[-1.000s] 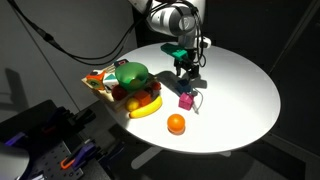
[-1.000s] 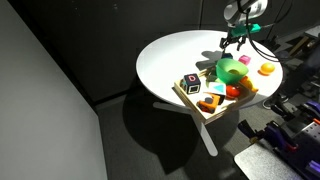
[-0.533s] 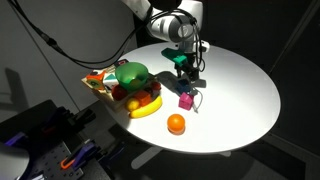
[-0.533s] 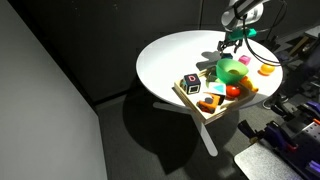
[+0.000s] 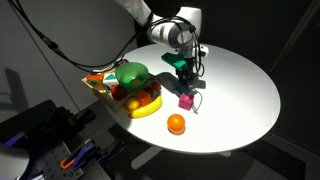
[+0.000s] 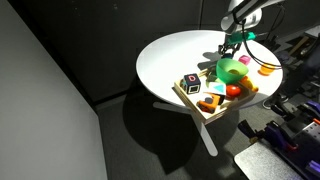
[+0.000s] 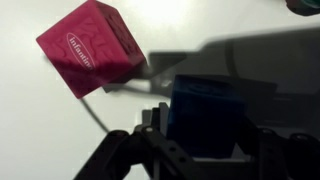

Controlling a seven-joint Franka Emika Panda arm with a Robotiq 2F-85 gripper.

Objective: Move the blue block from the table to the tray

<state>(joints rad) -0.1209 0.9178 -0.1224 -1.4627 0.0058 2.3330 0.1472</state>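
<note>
Blue block (image 7: 208, 105) in claw (image 7: 204, 150) — wrist view and an exterior view

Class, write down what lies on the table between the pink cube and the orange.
Nothing. In an exterior view, the white table between the pink cube and the orange is bare.

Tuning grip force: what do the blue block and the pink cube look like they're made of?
Blue block: likely soft plastic or foam, matte; no glare, faint pattern on its top face. Pink cube: seemingly the same, matte, with pale printed lettering and softly rounded edges. Blur leaves both open.
</note>
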